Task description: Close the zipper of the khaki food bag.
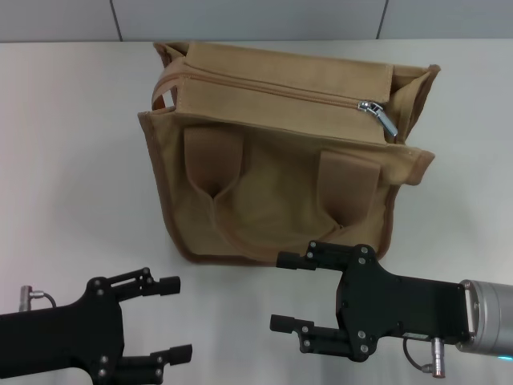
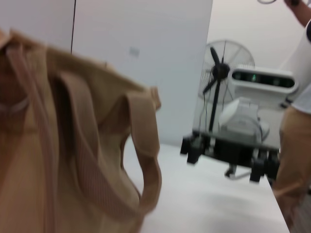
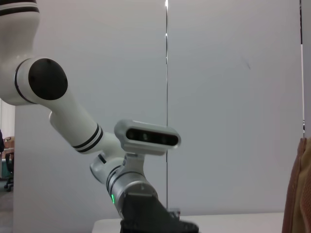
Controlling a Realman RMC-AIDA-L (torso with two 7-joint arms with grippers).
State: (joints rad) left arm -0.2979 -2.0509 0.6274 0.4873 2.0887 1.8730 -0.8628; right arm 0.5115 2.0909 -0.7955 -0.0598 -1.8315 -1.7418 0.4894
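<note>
The khaki food bag point(image 1: 280, 204) stands upright in the middle of the white table, its two handle straps point(image 1: 213, 157) facing me. The zipper point(image 1: 272, 90) runs along the top seam. Its silver slider point(image 1: 377, 111) sits near the right end with the pull tab hanging down. My left gripper point(image 1: 171, 319) is open and empty at the front left, short of the bag. My right gripper point(image 1: 282, 291) is open and empty just in front of the bag's lower right corner. The bag fills the near side of the left wrist view point(image 2: 58, 145), and its edge shows in the right wrist view point(image 3: 301, 189).
The white table point(image 1: 72, 160) extends to both sides of the bag, with a grey wall behind it. The left wrist view shows a fan point(image 2: 221, 73) and my right gripper with its wrist camera over the table. The right wrist view shows a white robot arm point(image 3: 73, 121).
</note>
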